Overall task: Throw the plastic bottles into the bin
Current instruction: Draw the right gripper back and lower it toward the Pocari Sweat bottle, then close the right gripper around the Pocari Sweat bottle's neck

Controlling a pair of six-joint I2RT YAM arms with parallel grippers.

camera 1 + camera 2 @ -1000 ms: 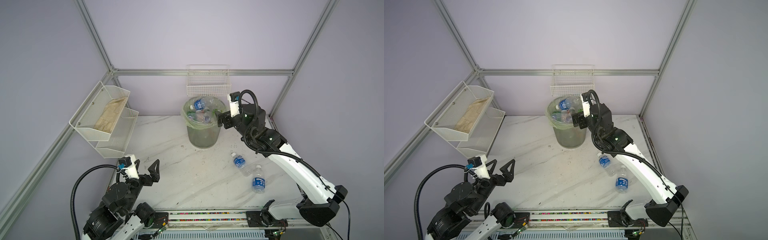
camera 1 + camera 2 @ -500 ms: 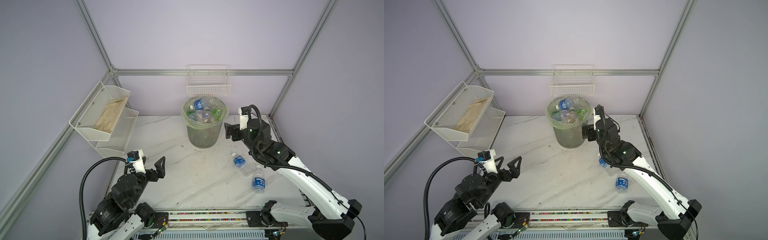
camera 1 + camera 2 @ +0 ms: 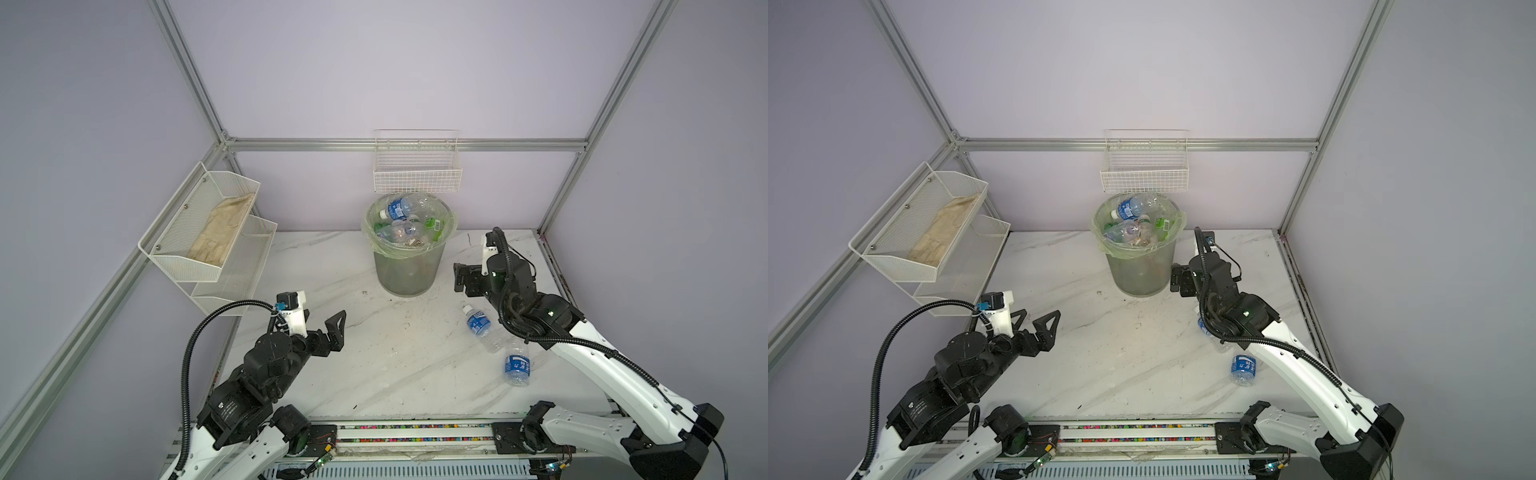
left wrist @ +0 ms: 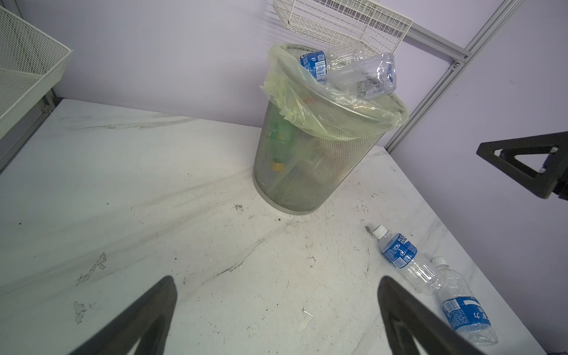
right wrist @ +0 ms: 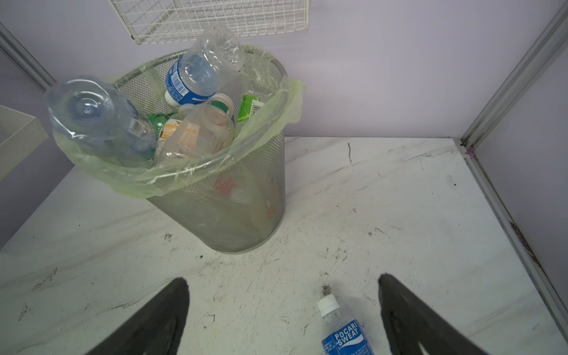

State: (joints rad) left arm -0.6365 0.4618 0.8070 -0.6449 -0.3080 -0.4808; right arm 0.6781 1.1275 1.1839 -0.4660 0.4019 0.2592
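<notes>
Well in front of the round grey mesh bin with the pale green plastic bag over its rim (image 3: 409, 276), towards its left: the black left gripper (image 3: 1034, 321), brought somewhat closer to the bin than a second ago, fingers spread fully wide, holding nothing. In front of the bin towards its right, lying on the white marbled table top (image 3: 374, 374): two small clear plastic bottles with blue labels, the white-capped one (image 3: 480, 326) nearer to the bin, the second one (image 3: 517, 365) farther from it, close together, maybe touching. Just beside the bin wall on its right: the black right gripper (image 3: 458, 277), lowered and drawn back from over the rim, where it was a second ago; fingers wide apart, empty. Inside the bin: a heap of clear and green bottles (image 3: 399, 210) reaching the rim, some standing above it. Judged from this: one drop finished, two bottles left, the white-capped one probably next. Some care needed, because could roll off so full a heap.
</notes>
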